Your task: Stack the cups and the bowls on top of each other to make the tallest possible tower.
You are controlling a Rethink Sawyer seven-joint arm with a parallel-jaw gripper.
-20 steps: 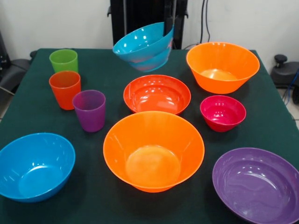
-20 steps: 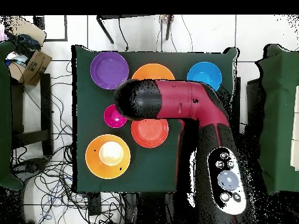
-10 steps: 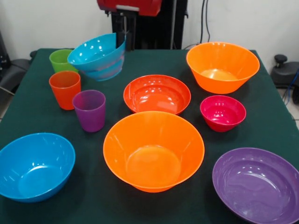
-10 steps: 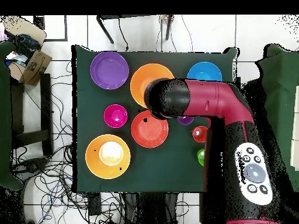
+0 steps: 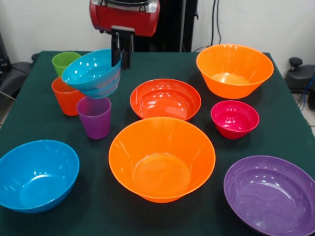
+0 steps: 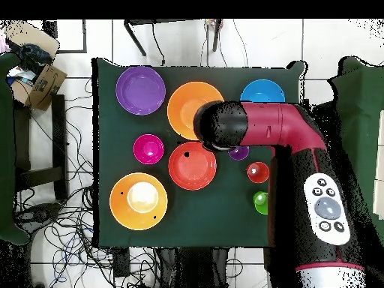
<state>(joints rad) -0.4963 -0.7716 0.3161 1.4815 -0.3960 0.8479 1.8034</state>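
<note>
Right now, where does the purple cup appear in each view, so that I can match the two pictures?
Front view: the purple cup stands left of centre, just below the tilted teal bowl held by the arm.
Overhead view: right of centre, only a sliver shows at the arm's edge.
Shared landmark: the shallow red-orange bowl next to it.

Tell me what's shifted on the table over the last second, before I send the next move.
The hand, gripping the small teal bowl by its rim, has carried it, tilted, from the table's back middle across and down; it now hangs just above the purple cup, in front of the orange cup. Nothing was let go. The other bowls and cups stayed where they were.
</note>
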